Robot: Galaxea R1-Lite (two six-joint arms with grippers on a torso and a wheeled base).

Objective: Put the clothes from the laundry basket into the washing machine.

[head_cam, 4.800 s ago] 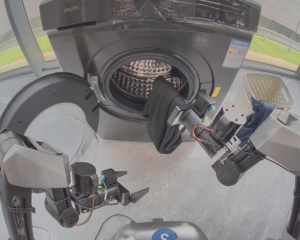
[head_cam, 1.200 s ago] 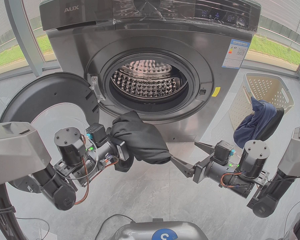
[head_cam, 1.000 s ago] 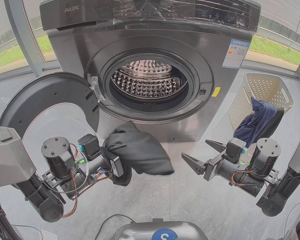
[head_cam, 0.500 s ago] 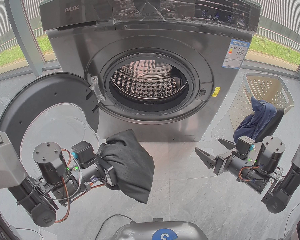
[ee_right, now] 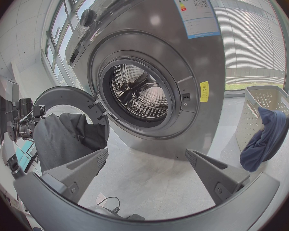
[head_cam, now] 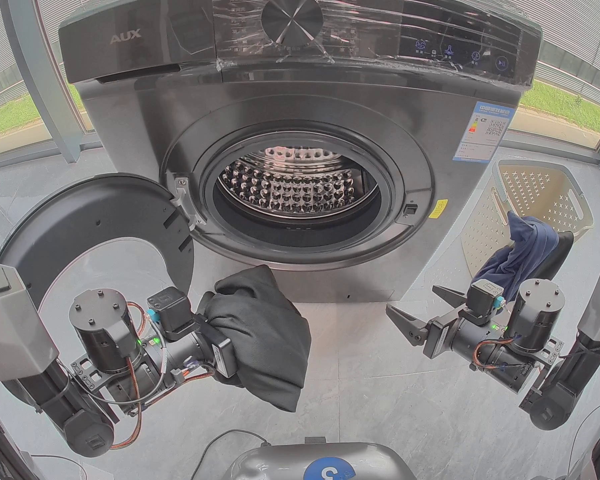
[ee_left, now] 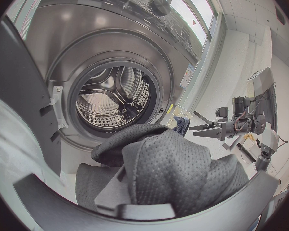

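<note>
Fingers of your left gripper (head_cam: 239, 345) clamp the black garment (head_cam: 270, 331), buried in its folds; your right gripper (head_cam: 413, 301) stands spread wide, holding nothing.

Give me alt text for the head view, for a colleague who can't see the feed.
The left gripper holds a bunched black garment low before the washing machine, whose door stands open, showing the steel drum. The open right gripper hangs near a laundry basket with a blue garment draped over its rim.
</note>
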